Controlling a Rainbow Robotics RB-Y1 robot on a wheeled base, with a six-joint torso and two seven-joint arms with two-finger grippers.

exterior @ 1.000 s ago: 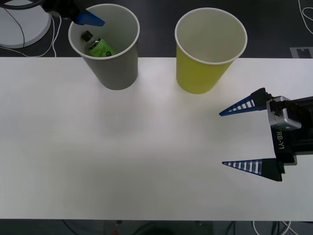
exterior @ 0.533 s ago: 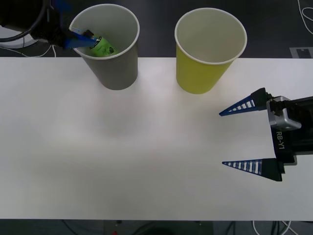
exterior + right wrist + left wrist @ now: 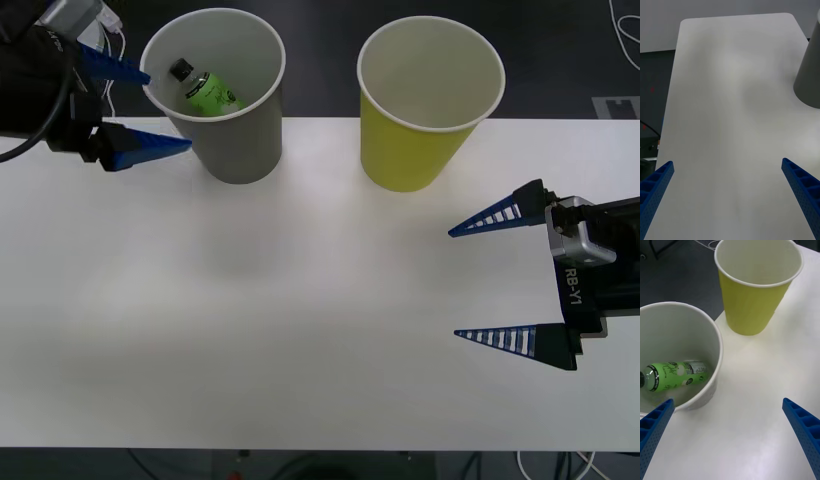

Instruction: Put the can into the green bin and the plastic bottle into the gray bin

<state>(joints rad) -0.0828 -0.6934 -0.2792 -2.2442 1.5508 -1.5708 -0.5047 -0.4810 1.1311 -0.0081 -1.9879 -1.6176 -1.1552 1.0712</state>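
We see the plastic bottle [image 3: 207, 92] lying inside the gray bin [image 3: 236, 140], so that part looks done, while the green bin [image 3: 415, 150] seems empty and our left end effector [image 3: 135, 109] and right end effector [image 3: 458, 283] above the table [image 3: 300, 300] are wide open, holding nothing.

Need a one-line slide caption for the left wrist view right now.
Small bright green plastic bottle lying inside the large gray paper cup, empty yellow-green paper cup beside it, open left tool above the white table.
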